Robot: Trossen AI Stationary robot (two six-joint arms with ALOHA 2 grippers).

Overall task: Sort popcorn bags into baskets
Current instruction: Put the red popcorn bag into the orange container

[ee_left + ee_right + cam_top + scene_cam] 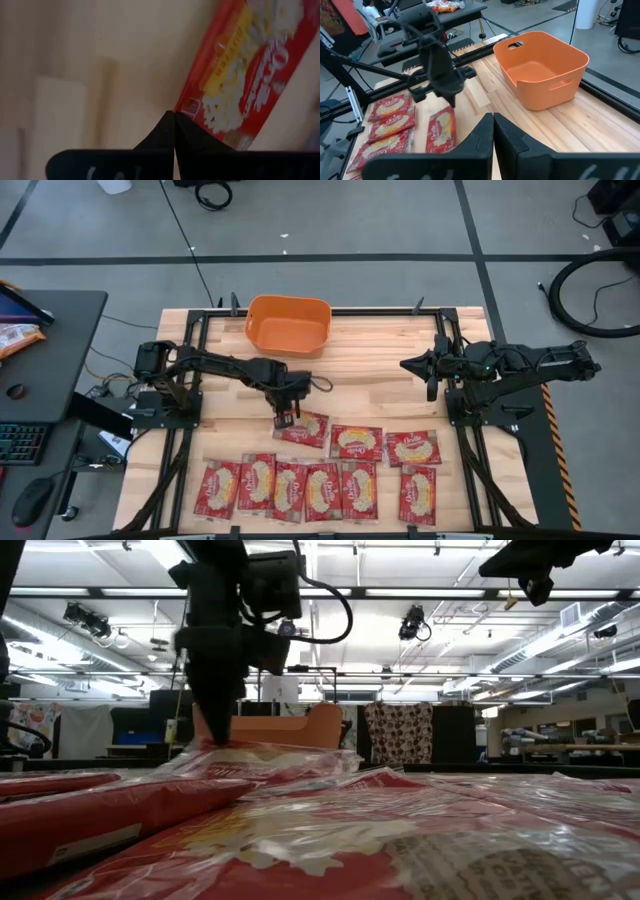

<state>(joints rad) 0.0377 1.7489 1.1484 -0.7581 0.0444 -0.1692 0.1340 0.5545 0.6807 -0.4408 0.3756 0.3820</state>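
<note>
9 red popcorn bags (pixel 356 442) with cream-yellow ovals lie flat on the wooden table's near half. 6 form a front row, some overlapping; 2 lie in a row behind them, and 1 tilted bag (pixel 305 427) sits at that row's left end. The orange basket (pixel 289 324) stands upright and empty at the far edge, well apart.

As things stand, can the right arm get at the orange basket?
Probably yes: the right gripper, shut and holding nothing, hangs above bare table beside the basket, with nothing between them; the left gripper is down at a popcorn bag.
</note>
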